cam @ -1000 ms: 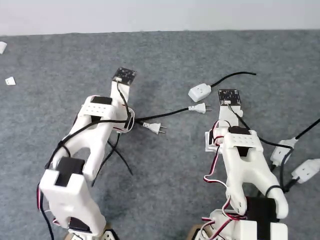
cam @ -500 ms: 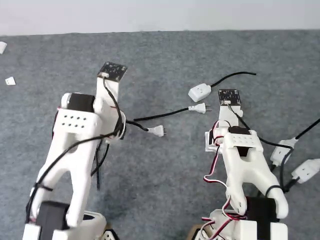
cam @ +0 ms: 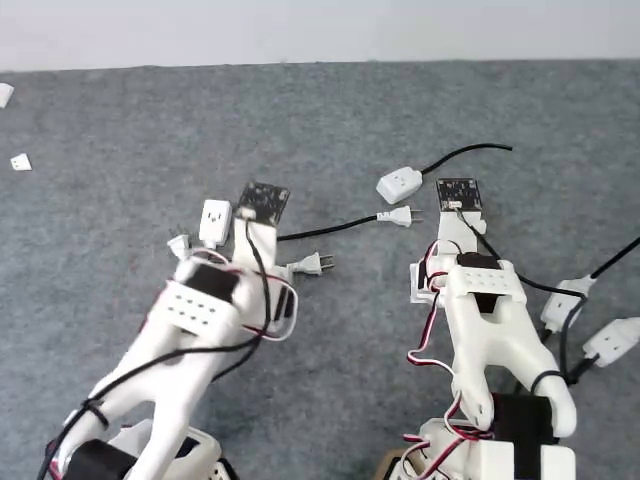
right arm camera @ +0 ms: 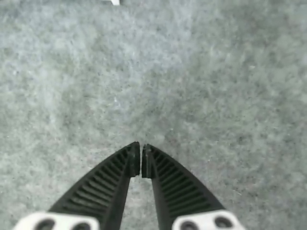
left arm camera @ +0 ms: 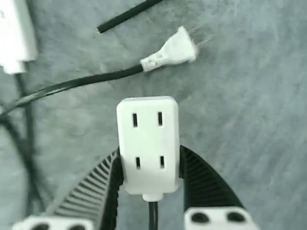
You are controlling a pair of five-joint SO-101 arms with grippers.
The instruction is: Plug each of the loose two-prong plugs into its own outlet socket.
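High view: my left pincer (cam: 212, 240) grips an outlet socket (cam: 215, 220). A loose plug (cam: 311, 264) lies near it on the grey tabletop (cam: 110, 120). A second plug (cam: 398, 216) and a second socket (cam: 399, 184) crowd my right arm. Left wrist view: the plug lies ahead of the held socket, apart from it. Right wrist view: my right pincer (right arm camera: 141, 155) is closed on nothing, over the tabletop.

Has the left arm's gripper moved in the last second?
Yes. Seen from above, the left gripper pulled back toward the arms' bases, judged against the unmoved white socket; it now grips an outlet socket.
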